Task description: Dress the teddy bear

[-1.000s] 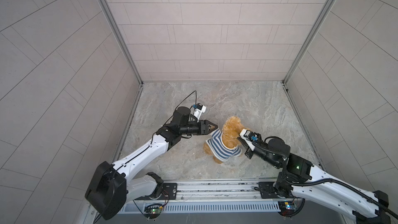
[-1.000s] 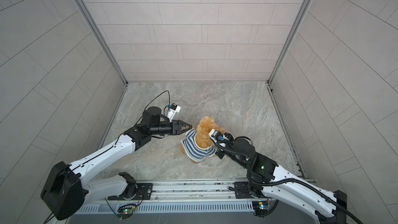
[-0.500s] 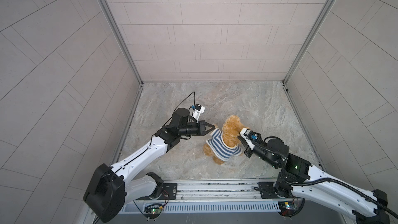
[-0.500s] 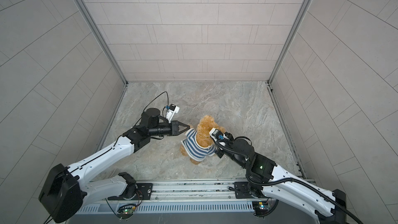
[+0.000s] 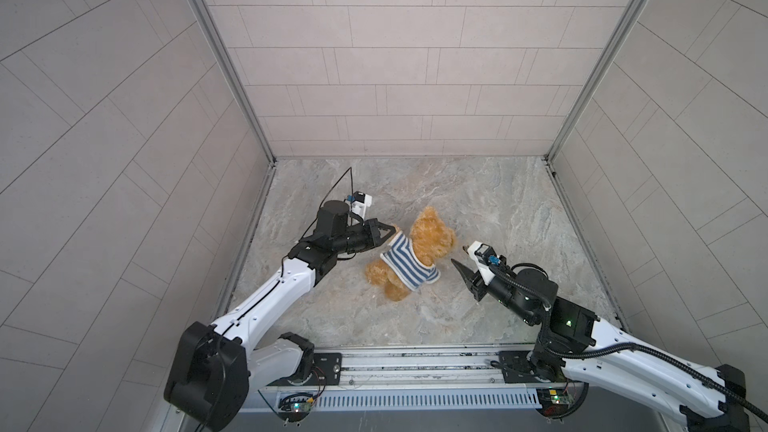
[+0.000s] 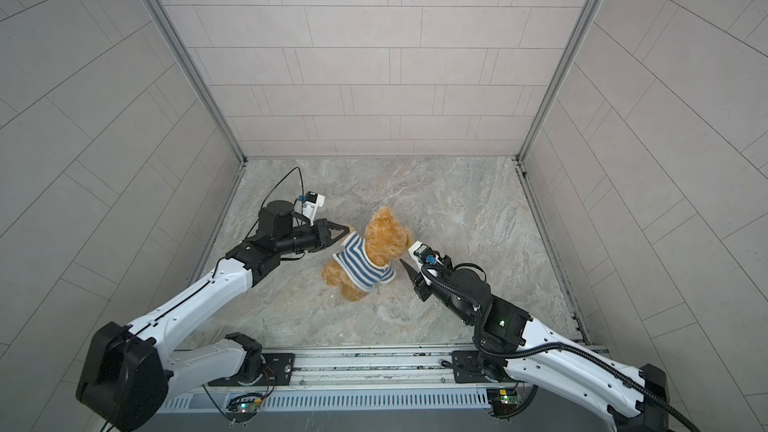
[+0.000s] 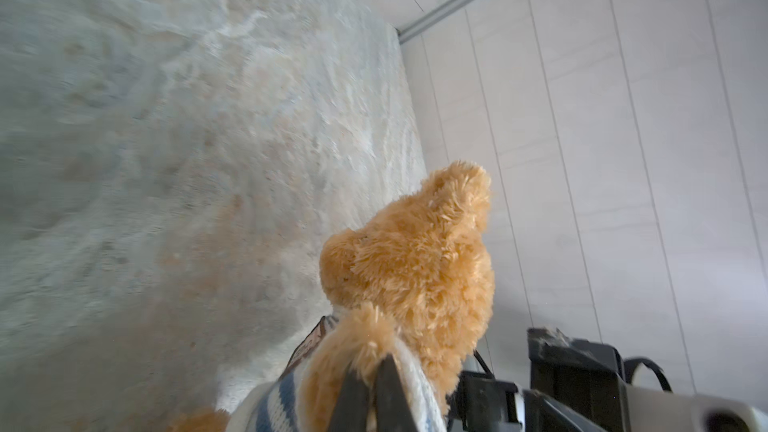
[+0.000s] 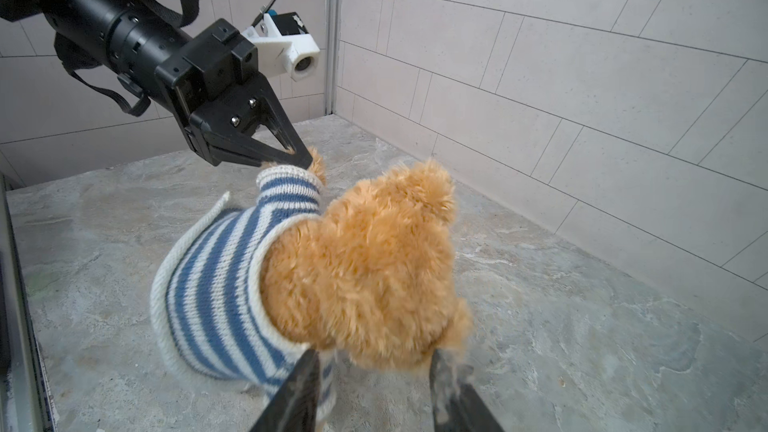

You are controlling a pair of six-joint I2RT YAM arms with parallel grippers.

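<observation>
Right tool [image 5: 459, 254] released, open; left tool [image 5: 392, 229] pinches teddy bear [image 5: 430, 238] paw; axis diagonal, head back-right.

Grey marbled tabletop [image 5: 478, 201] inside 3 pale tiled walls [image 5: 395, 56]

The left arm [image 5: 270, 292] and right arm [image 5: 648, 380] are white with black joints [image 5: 208, 367]. The left gripper [image 8: 297, 158] is black with silver screws [image 8: 235, 120] and a white camera [image 8: 299, 51].
</observation>
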